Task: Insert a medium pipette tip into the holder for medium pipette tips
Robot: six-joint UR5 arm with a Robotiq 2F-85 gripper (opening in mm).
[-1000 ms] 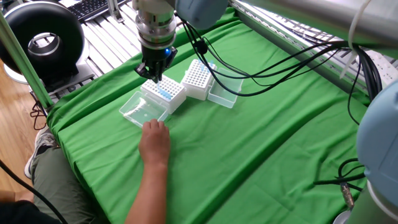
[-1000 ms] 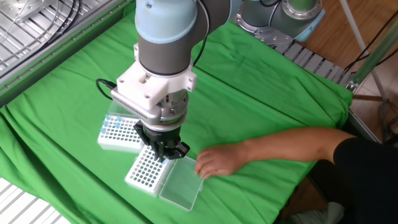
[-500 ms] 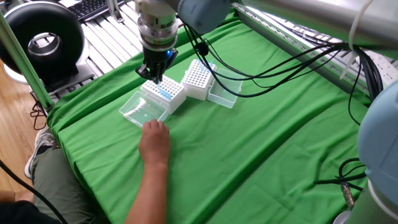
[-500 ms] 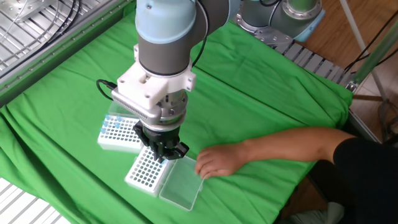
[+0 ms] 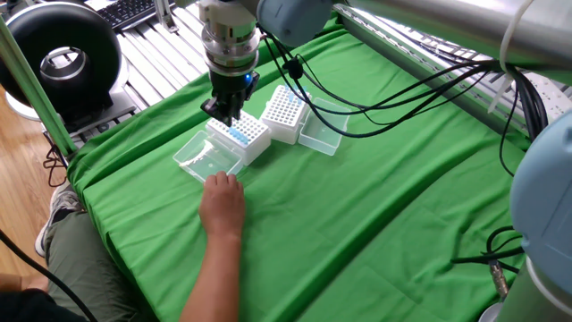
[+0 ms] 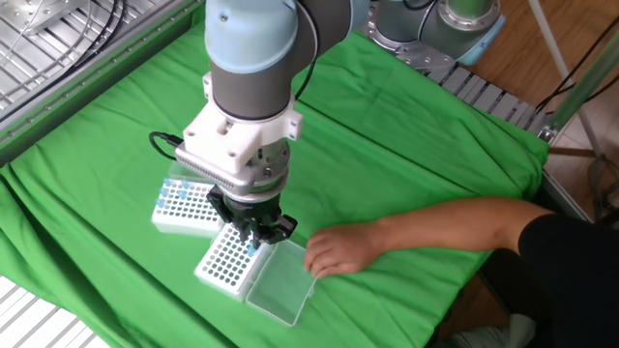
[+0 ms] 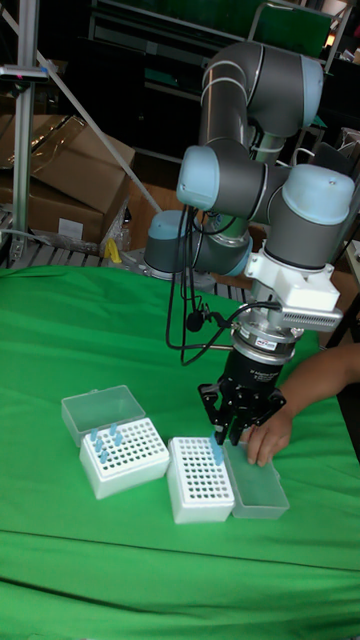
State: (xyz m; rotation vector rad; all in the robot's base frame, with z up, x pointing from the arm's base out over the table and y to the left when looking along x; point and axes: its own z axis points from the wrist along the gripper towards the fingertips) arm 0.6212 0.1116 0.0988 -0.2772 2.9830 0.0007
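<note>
Over the near white tip rack [image 7: 201, 478], the gripper [image 7: 236, 430] has its fingers partly open by a blue pipette tip [image 7: 217, 452]; a person's hand [image 7: 266, 436] steadies the open lid [image 7: 257, 484], a second rack [image 7: 124, 456] beside.

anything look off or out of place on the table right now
One thing: a person's hand rests on the green cloth beside the open clear lid, close under the claw working over the tip rack. Nothing looks spilled, tipped or damaged.
</note>
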